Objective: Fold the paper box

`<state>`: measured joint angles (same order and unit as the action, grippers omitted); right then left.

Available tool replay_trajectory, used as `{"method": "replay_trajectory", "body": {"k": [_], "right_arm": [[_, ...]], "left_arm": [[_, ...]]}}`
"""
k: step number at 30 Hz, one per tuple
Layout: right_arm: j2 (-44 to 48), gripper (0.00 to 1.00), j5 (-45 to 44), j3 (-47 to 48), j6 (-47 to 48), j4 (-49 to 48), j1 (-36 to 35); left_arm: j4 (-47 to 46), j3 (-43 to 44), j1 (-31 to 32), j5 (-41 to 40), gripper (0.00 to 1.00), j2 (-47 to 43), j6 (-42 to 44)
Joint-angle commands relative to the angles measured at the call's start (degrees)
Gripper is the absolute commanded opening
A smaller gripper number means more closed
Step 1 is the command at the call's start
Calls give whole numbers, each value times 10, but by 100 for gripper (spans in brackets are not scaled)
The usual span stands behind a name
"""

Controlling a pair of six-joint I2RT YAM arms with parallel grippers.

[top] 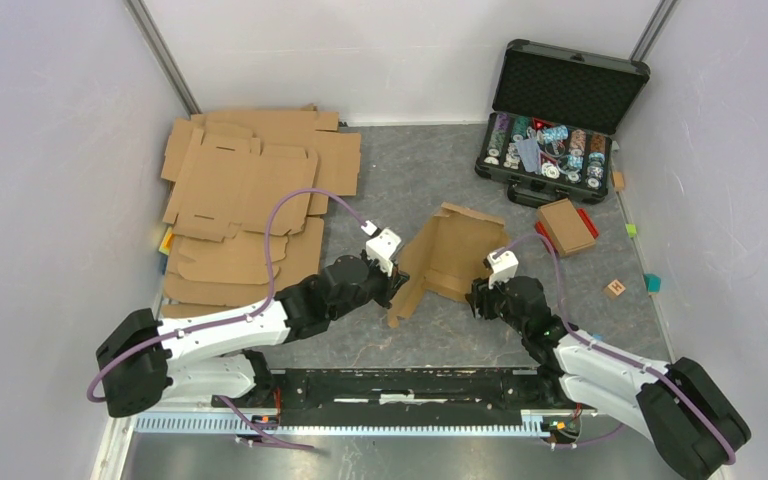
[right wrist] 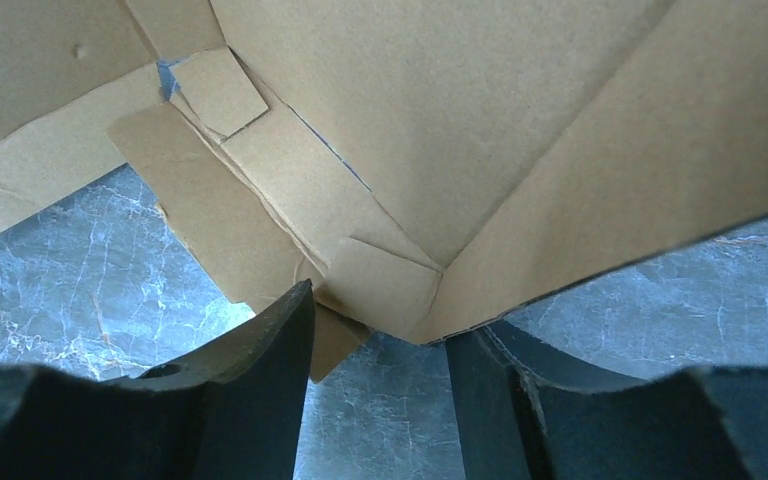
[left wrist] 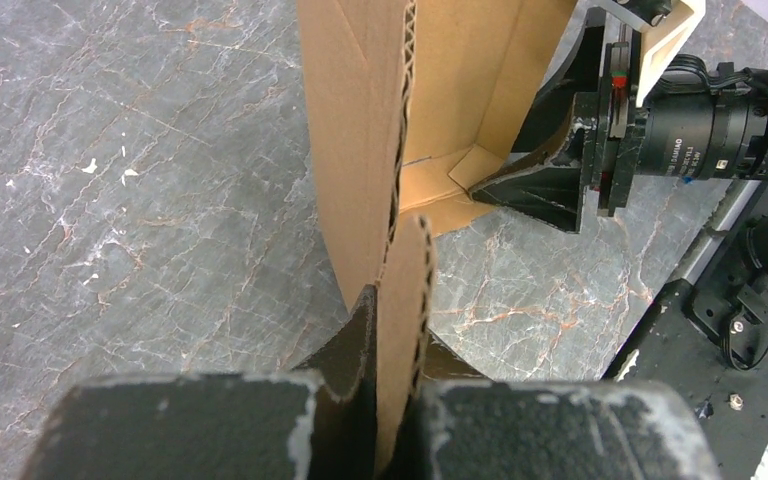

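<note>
Paper box (top: 452, 252): stood half-folded on the grey table (top: 405, 170), between the two arms, one wall raised.
Left gripper (left wrist: 397, 335): clamped tight on a corrugated flap at the box's left edge.
Right gripper (right wrist: 380, 325): parted, fingers either side of a lower box corner.
Flat blanks (top: 250, 185): stacked far left, well apart from the box.
Poker-chip case (top: 560, 100): lay open, far right.

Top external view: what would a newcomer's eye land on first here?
The half-folded paper box at mid-table, pinched by the left hand with the right hand at its other edge. Then the flat cardboard blanks far left and the open poker-chip case far right.
</note>
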<state>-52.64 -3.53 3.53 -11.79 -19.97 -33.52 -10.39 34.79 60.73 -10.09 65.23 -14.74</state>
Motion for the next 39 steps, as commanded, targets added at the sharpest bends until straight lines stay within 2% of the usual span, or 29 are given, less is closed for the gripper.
{"method": "replay_trajectory", "body": {"k": [1,9,13,23,27,39], "right_arm": [[-8,54,18,9,-26,-46,-7],[-15,47,-9,14,-52,-65,-10],[-24,56,-53,27,-50,-48,-22],[21,53,-126,37,-34,-17,-29],[26,60,-123,41,-29,-17,-31],[83,51,-113,15,-15,-42,-31]], "left_arm": [[0,14,5,36,4,12,-25],[-6,20,10,47,4,26,-27],[-11,22,13,46,4,32,-28],[5,25,18,15,4,28,-25],[10,27,19,8,3,27,-26],[26,31,19,-5,4,25,-31]]}}
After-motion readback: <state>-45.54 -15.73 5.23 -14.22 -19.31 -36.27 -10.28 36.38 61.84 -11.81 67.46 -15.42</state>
